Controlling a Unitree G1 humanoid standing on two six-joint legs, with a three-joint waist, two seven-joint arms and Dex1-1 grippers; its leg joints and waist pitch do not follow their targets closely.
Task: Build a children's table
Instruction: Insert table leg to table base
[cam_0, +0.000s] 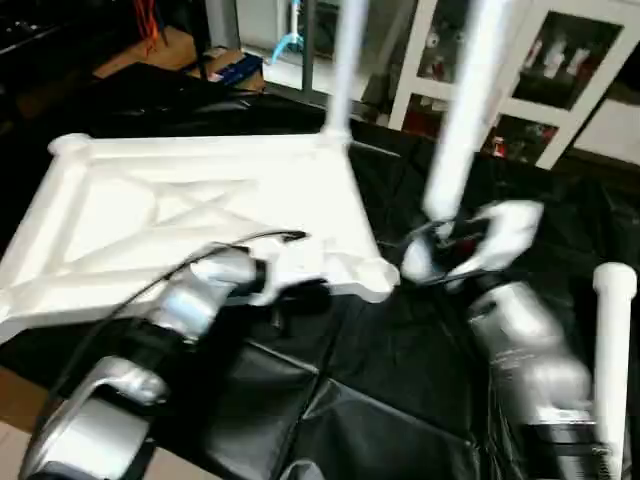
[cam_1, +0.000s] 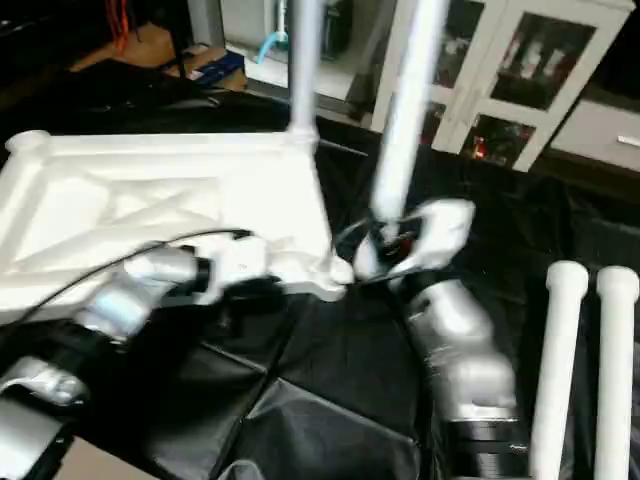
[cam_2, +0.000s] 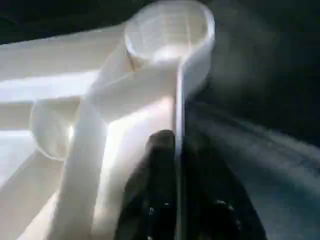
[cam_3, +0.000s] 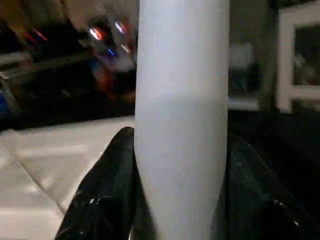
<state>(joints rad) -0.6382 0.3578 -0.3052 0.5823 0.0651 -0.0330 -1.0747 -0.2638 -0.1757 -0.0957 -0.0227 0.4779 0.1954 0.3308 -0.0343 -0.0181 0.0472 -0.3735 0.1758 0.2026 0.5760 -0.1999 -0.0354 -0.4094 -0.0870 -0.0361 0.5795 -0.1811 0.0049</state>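
We see the white plastic tabletop (cam_0: 200, 220) lying underside up on the worktop (cam_0: 380, 380), which is draped in crinkled black sheeting; its ribs form an X brace and each corner ends in a round socket. One smooth white tube leg (cam_0: 345, 70) already stands upright in the far corner socket, at about two o'clock from the slab's middle.

The left claw (cam_2: 175, 150) pinches the thin raised rim near the empty corner socket (cam_2: 170, 35); the left wrist view shows that hollow ring up close, and the grip looks clenched, though blur makes us less than sure.

The right claw (cam_3: 180, 165) grasps a second leg (cam_1: 405, 110), its long axis near vertical, leaning slightly toward one o'clock, just at three o'clock of that socket. The right wrist view shows both black fingers (cam_3: 105, 185) flanking the tube.

Two spare legs (cam_1: 585, 370) lie at five o'clock.
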